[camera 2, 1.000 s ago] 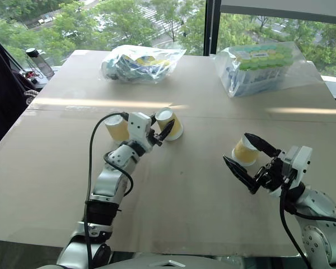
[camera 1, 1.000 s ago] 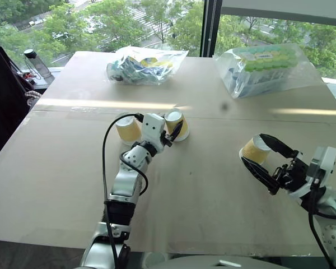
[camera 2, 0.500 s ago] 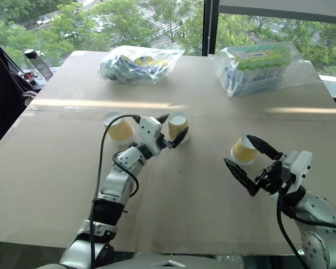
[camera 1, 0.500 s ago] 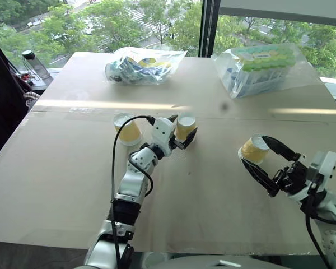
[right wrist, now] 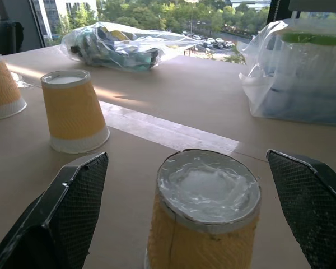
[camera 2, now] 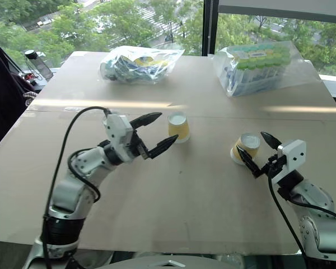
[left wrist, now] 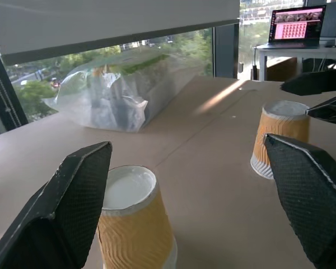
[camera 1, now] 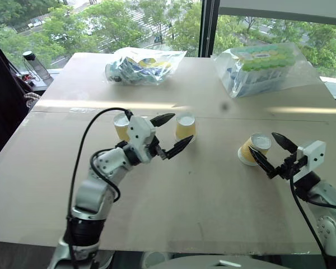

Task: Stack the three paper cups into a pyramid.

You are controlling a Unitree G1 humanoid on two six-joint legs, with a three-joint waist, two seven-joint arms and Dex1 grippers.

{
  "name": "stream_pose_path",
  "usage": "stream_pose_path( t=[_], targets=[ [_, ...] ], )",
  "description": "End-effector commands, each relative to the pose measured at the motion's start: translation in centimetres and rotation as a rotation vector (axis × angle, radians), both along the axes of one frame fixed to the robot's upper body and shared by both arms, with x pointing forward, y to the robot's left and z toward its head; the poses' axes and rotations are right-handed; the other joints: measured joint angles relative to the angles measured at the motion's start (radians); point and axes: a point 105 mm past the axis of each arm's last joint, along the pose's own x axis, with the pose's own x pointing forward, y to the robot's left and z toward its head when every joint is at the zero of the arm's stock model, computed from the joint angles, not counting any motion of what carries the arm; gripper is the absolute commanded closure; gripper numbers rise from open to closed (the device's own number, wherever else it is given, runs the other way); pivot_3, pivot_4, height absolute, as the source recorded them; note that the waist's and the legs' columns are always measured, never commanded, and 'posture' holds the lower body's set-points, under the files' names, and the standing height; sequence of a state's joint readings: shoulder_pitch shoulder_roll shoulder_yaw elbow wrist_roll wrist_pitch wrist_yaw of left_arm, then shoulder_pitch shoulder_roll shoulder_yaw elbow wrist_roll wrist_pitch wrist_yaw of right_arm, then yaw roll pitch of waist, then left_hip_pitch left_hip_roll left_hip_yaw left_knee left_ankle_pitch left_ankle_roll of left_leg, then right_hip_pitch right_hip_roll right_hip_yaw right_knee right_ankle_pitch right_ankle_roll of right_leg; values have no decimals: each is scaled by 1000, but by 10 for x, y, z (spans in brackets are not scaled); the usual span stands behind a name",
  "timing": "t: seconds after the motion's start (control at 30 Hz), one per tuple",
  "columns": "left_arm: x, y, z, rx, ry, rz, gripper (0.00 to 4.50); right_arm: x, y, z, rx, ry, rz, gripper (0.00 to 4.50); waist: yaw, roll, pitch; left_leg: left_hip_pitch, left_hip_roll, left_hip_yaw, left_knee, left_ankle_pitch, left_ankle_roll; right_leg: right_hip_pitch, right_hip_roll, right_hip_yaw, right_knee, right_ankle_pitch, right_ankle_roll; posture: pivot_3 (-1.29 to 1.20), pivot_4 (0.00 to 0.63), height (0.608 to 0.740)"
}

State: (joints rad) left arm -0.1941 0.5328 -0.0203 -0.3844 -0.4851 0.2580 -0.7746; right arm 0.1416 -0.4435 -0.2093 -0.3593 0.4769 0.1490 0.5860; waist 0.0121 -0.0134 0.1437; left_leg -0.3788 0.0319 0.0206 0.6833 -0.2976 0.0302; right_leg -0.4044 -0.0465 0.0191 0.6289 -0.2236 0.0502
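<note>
From the head views, 3 paper cups are seen upside down on the table (camera 1: pixel 213 190), none stacked. The middle cup (camera 1: pixel 185 126) stands just beyond the left gripper (camera 1: pixel 172 133), whose fingers are spread wide and hold nothing. The left cup (camera 1: pixel 121 126) is partly hidden behind that wrist. The right cup (camera 1: pixel 253 148) stands just beside the wide-open right gripper (camera 1: pixel 270 150).

In the left wrist view, the middle cup (left wrist: pixel 135 221) sits near one finger.

In the right wrist view, the right cup (right wrist: pixel 204 216) is framed between both fingers, untouched.

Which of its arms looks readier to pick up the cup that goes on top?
Probably the right: its jaws stand open around the lone cup, while the left gripper hangs open short of the middle cup.
</note>
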Motion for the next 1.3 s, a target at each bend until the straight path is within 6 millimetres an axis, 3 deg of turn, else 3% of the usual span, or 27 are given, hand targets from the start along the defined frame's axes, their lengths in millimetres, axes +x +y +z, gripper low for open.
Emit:
stream_pose_path(
  t=[0.03,0.23,0.6,0.8,1.0,1.13,1.3],
  targets=[
    [-25,1,14,34,53,-171,33,4,-1,2,4,-9,-7,0,1,0,0,0,0,0,0,0,0,0,0,0,0,0,0,0,150,740],
    [-41,1,20,48,149,-315,33,8,0,-2,18,22,10,0,0,1,1,-1,0,0,0,0,0,-1,0,1,-1,0,0,0,150,740],
    [-33,5,19,95,140,-284,33,15,5,-2,34,42,28,0,0,1,1,-1,0,1,0,0,0,-1,0,1,-1,0,0,0,150,740],
    [-33,6,16,103,147,-262,0,16,7,-5,34,45,34,2460,0,1,1,-1,0,1,0,0,0,-1,0,1,-1,0,0,0,150,740],
    [-37,19,2,75,187,-149,0,24,31,2,14,21,119,2471,-15,1,1,-1,1,0,0,0,0,-2,0,3,-1,0,0,0,150,740],
    [-41,38,-15,74,200,-12,0,47,65,9,4,9,179,2471,-31,1,2,-1,1,1,-1,0,0,-4,1,6,0,0,0,0,150,740],
    [-43,47,-19,59,181,71,0,67,89,9,-12,21,205,2471,-11,0,2,-2,1,0,-1,0,0,-5,1,3,1,0,0,0,150,740]
  ],
)
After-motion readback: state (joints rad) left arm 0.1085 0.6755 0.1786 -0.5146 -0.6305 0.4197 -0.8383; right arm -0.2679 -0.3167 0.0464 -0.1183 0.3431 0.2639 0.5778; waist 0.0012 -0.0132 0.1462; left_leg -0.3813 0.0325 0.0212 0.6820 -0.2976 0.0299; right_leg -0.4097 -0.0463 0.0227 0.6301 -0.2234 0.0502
